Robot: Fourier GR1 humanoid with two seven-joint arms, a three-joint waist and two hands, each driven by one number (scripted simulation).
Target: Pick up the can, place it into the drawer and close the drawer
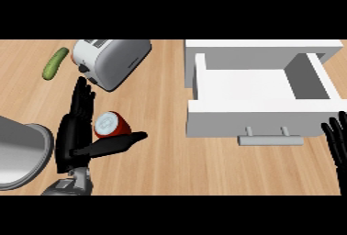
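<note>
A red can [112, 125] with a silver top lies on the wooden counter. My left hand [73, 133] is open right beside it: straight fingers run up the can's left side and the thumb [115, 143] stretches under it, touching or nearly touching. The white drawer [257, 114] stands pulled open at the right, its inside bare, a grey handle [270, 139] on its front. My right hand [337, 140] shows at the right edge, fingers straight and pointing up, held before the right end of the drawer's front.
A silver toaster [112, 59] lies at the back left, close above my left fingertips. A green cucumber [55, 63] sits left of it. A grey metal pot [24, 151] fills the lower left corner beside my left forearm.
</note>
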